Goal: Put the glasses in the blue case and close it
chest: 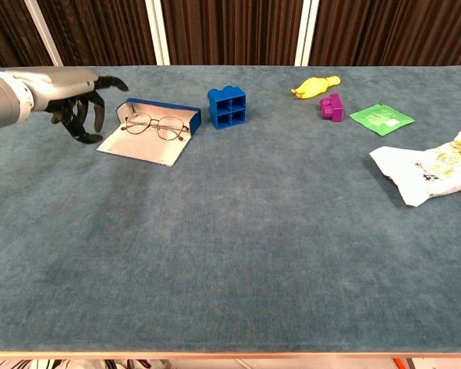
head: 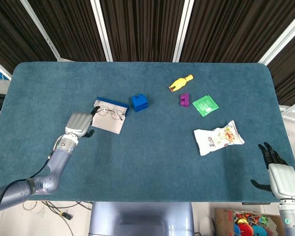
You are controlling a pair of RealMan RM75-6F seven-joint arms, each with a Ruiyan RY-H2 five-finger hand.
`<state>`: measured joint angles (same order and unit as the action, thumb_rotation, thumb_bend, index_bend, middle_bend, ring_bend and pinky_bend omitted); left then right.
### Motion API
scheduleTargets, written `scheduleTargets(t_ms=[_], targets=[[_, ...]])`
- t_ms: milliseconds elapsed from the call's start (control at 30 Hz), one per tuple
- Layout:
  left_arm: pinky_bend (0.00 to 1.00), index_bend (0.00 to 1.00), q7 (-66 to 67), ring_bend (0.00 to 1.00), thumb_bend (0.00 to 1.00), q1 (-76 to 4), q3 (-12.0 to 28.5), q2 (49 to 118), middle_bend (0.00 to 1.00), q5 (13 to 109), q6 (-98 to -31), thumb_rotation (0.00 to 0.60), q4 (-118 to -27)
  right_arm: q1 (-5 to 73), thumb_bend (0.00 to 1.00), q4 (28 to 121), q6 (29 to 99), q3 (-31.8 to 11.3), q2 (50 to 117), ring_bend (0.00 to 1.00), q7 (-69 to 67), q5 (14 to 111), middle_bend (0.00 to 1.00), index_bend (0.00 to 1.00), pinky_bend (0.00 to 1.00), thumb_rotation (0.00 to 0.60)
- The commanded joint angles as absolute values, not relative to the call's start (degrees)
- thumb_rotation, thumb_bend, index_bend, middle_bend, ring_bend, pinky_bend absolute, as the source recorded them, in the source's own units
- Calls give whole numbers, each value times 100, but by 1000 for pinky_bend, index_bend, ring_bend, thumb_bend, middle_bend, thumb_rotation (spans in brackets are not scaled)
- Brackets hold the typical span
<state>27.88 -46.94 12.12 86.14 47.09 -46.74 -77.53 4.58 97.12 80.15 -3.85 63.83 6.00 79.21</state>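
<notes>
We see the glasses (chest: pixel 156 125) already lying in the blue case (chest: pixel 150 132), which sits open on the worktop (chest: pixel 238 231) toward its far left. The lenses rest against the blue tray at the back, and the pale flap spreads flat toward us, so the placing step looks done and the closing step is what remains.

Our left hand (chest: pixel 83 106) hovers just beside the case's left end, not touching it, with its fingers (chest: pixel 97 115) hanging down and loosely curled, holding nothing. In the head view the left hand (head: pixel 78 124) sits at the near left corner of the flap. We judge that it is placed there to get under the flap's free edge and fold it over the glasses, since that edge lies flat on the cloth and gives little to catch.

Our right hand (head: pixel 279 173) rests off the near right corner of the worktop, fingers spread and empty, well apart from the task; the chest view does not show it.

A blue block (chest: pixel 227 106) stands just beside the case's right end, near enough that a sliding case might nudge it. The yellow toy (chest: pixel 315 86), purple block (chest: pixel 332 107), green packet (chest: pixel 381 118) and snack bag (chest: pixel 434 172) lie well apart to the right.
</notes>
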Motion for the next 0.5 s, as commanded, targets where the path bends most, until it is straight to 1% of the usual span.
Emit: scheduleTargets(t_ms=[33,200,333,400,500], targets=[[729,22,2483,564,362,-4701,1141,8612,553,4715,-4348,600,-7594,458,102,9713,8017,-389,6383,153,601,7913,0,20,316,600],[730,0,2336,607,398,-4770,1046,8737,595,4767,-4174,600,-7401,459,108,9721,7990,-392,6368,157,593,7876,0,19,316,600],[735,0,2334,609,397,-4860,1032,8911,598,4602,-4138,600,-7185,456,110,9722,8002,-391,6364,157,594,7885,0,19,316,600],[744,0,2387,613,398,-4924,1049,9012,601,4474,-4154,600,-7052,454,112,9726,8003,-390,6362,157,595,7883,0,19,316,600],[753,0,2437,615,424,-5112,1135,9233,602,4224,-4039,600,-6772,458,115,9730,7995,-395,6361,157,597,7871,0,19,316,600]])
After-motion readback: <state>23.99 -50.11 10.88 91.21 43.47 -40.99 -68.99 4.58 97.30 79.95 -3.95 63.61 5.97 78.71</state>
